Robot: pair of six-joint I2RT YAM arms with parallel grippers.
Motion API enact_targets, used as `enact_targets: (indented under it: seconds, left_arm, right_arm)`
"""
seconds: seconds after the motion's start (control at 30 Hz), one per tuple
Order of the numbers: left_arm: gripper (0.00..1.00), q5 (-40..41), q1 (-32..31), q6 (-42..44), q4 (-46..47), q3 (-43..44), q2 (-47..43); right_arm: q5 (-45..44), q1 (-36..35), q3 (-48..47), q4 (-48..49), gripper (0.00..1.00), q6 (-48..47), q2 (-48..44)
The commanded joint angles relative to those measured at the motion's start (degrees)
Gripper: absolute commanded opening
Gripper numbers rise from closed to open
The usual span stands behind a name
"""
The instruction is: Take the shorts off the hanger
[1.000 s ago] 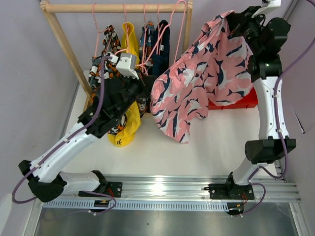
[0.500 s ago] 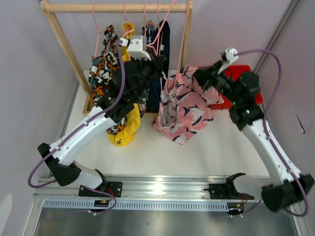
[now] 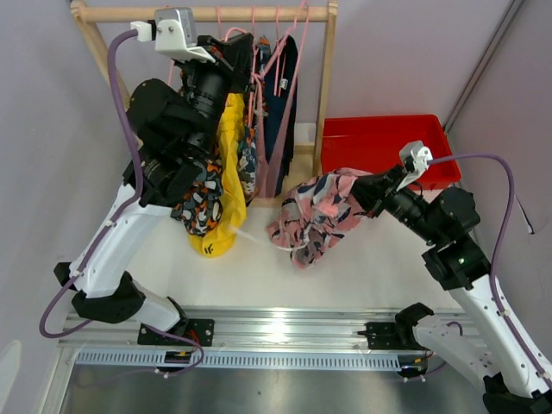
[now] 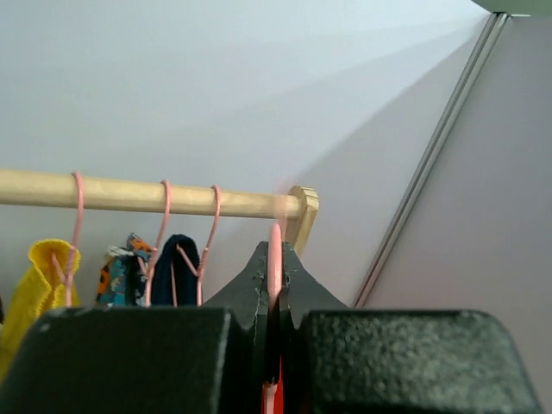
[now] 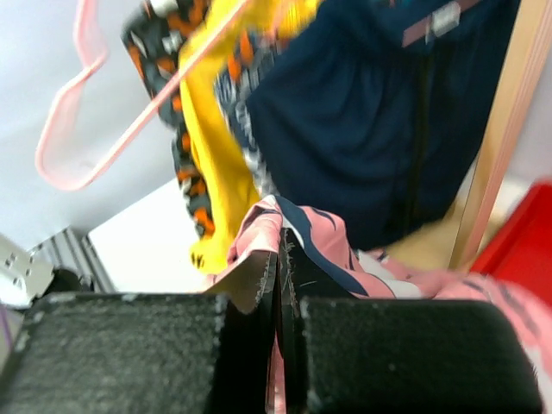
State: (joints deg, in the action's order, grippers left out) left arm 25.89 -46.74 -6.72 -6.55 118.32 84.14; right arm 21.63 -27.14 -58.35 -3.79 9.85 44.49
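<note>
Mid-frame, the crumpled pink shorts [image 3: 315,216] hang from the right gripper [image 5: 278,259], pinched tight on the cloth — upper left, the left gripper [image 4: 274,263] clamps a thin pink hanger [image 4: 274,235]

- Found camo shorts [image 3: 200,203] partly hidden behind left arm [image 3: 172,121].
- Noted hanger [image 4: 274,250] cut off below, between jaws.
- Recorded pink shorts [image 5: 379,280] blurred, cut at right edge.

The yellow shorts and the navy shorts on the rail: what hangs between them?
The blue-orange-white print shorts hang between the yellow shorts and the navy shorts; the left wrist view shows this most plainly.
</note>
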Motion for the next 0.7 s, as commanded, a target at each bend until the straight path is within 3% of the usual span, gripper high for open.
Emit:
enact_targets:
  seconds: [0.0,0.17,0.23,0.33,0.37,0.5,0.57,0.6,0.67]
  left_arm:
    - [0.00,-0.30,-0.10,1.71,-3.64,2.79,0.85]
    - [0.00,-2.95,-0.02,0.31,-6.90,1.56,0.15]
    - [0.00,-3.56,-0.02,0.13,-7.08,-0.54,-1.07]
    - [0.00,-3.74,-0.02,-0.05,-7.60,-3.36,-2.57]
    - [0.00,-3.83,-0.02,-0.13,-8.21,-3.88,-4.14]
    - [0.00,-3.66,-0.10,-0.40,-9.62,-12.20,-11.07]
    - [0.00,-2.26,-0.10,-0.14,-9.80,-15.04,-14.34]
    - [0.00,-1.72,-0.10,0.13,-10.06,-18.44,-17.14]
    - [0.00,-1.11,-0.02,0.30,-10.33,-20.05,-19.26]
  right_arm:
    - [-2.90,-0.72,2.53,-1.57,0.00,2.45,-3.96]
    - [-5.18,-0.73,-0.36,-2.97,0.00,1.93,-4.15]
    - [-9.48,-0.81,-2.72,-2.36,0.00,0.53,-2.58]
    - [-24.22,-0.81,-9.91,-4.90,0.00,-3.16,2.25]
    - [-29.05,-0.73,-16.99,-5.61,0.00,-4.21,6.53]
    - [-34.71,0.85,-37.93,-4.65,0.00,-11.15,20.25]
    - [-34.81,5.74,-49.78,-7.70,0.00,-13.54,27.81]
    - [-33.07,7.87,-63.85,-9.46,0.00,-13.36,36.02]
    - [-32.44,11.74,-78.78,-12.71,0.00,-11.44,44.41]
